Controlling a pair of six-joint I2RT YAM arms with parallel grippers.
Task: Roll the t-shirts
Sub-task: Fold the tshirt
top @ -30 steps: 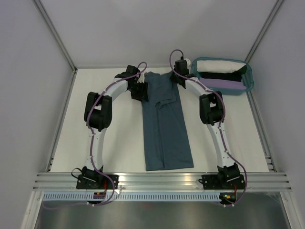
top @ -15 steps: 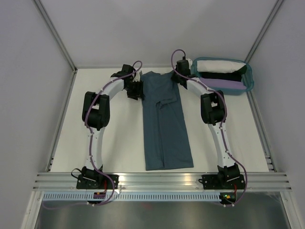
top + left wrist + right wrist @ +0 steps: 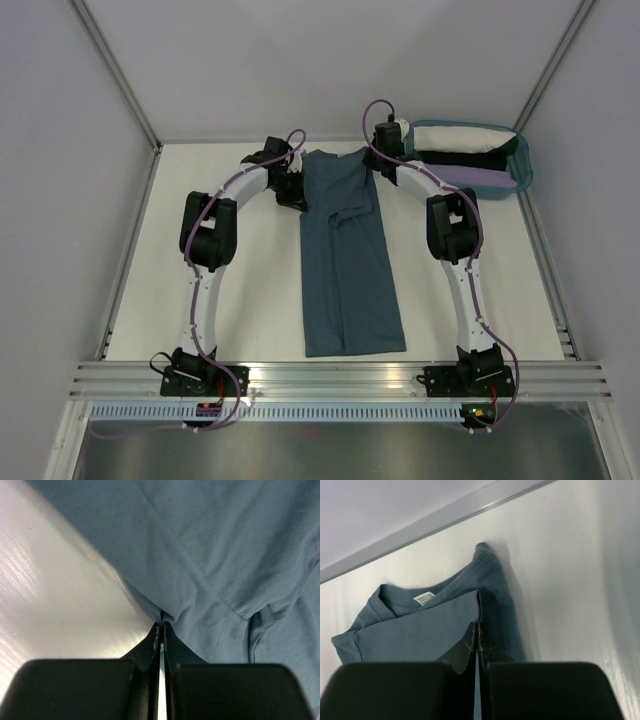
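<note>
A slate-blue t-shirt (image 3: 348, 270) lies on the white table, folded lengthwise into a long strip, its collar end at the far side. My left gripper (image 3: 300, 193) is at the strip's far left edge. In the left wrist view its jaws (image 3: 161, 626) are shut on a pinch of the shirt's edge (image 3: 225, 555). My right gripper (image 3: 374, 166) is at the far right corner. In the right wrist view it (image 3: 479, 628) is shut on the folded edge of the shirt (image 3: 420, 630), just below the collar label (image 3: 424, 598).
A teal basket (image 3: 522, 165) stands at the far right, holding a white bundle (image 3: 460, 137), a black bundle (image 3: 455, 158) and a lilac bundle (image 3: 475, 178). Metal rails (image 3: 340, 380) run along the near edge, and grey walls enclose the table.
The left gripper has closed on the shirt's left edge. The right gripper has finished closing on the far right corner, and that arm has shifted slightly to the right.
</note>
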